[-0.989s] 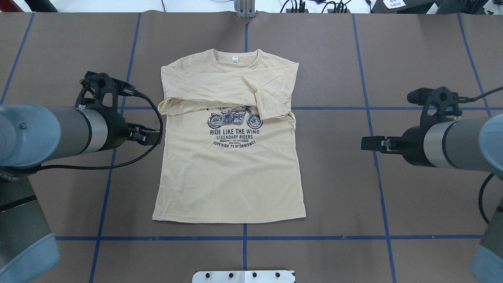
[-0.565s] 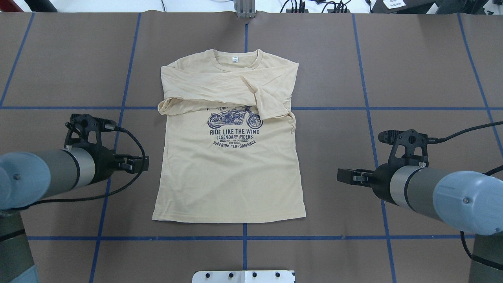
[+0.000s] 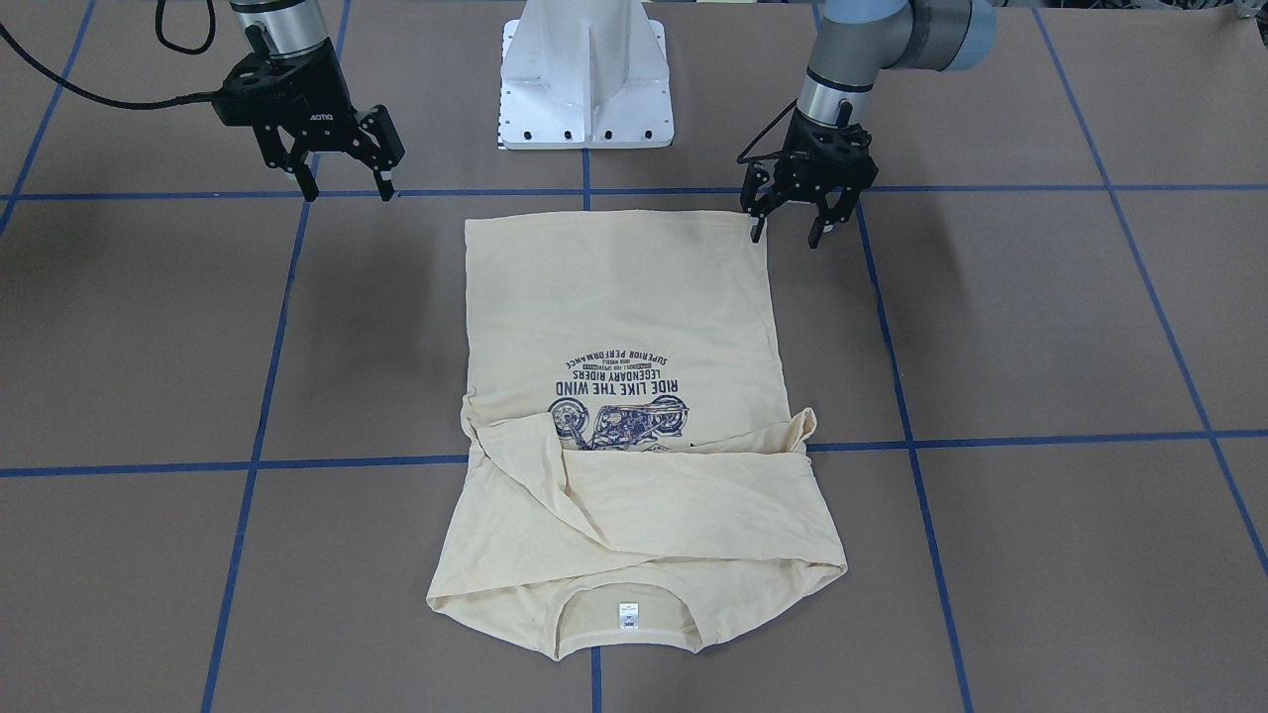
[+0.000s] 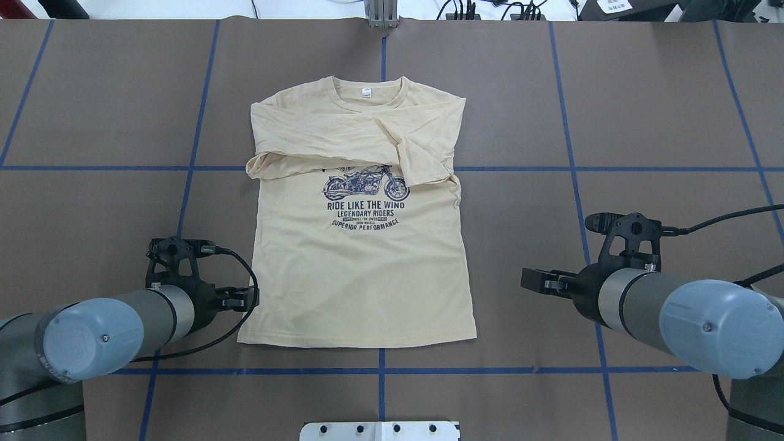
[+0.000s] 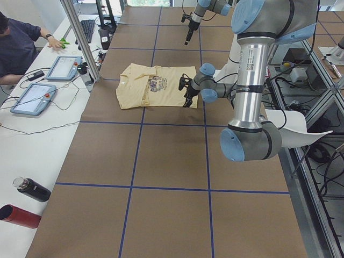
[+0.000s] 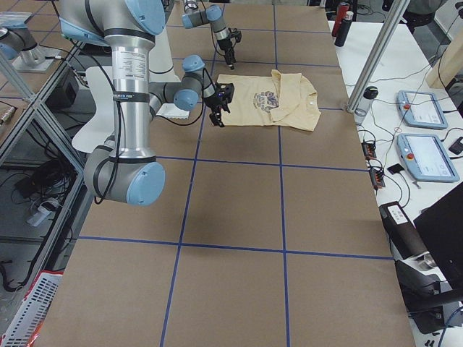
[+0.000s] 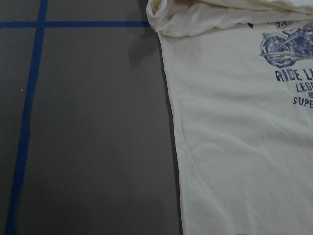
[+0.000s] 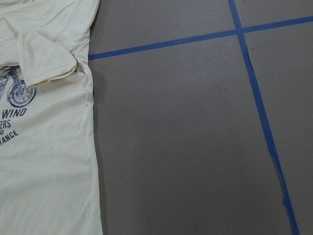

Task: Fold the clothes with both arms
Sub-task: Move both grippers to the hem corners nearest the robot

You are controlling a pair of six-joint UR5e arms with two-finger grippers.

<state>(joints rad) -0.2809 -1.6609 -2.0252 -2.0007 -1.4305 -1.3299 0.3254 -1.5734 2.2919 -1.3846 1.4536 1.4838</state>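
The cream-yellow T-shirt [image 4: 361, 257] lies flat, print up, on the brown table, with both long sleeves folded across the chest and the neck label at the far end. It also shows in the front view [image 3: 624, 317] and in both wrist views [image 7: 239, 127] [image 8: 44, 156]. My left gripper [image 3: 786, 238] is open and empty. It points down, just above the table at the hem's left corner, and also shows from overhead [image 4: 250, 300]. My right gripper [image 3: 349, 194] is open and empty. It stands well off the hem's right corner and also shows from overhead [image 4: 528, 280].
The white pedestal [image 3: 584, 89] stands behind the hem. Blue tape lines [image 4: 380, 370] cross the table. In the exterior left view an operator [image 5: 21, 45] sits by two tablets [image 5: 32, 99], and two bottles [image 5: 24, 201] stand at the table's edge.
Both arms have swung back toward the shirt's hem. The left gripper has come in close to the hem's left corner. The right gripper has moved only slightly since the last frame. The shirt has not moved.
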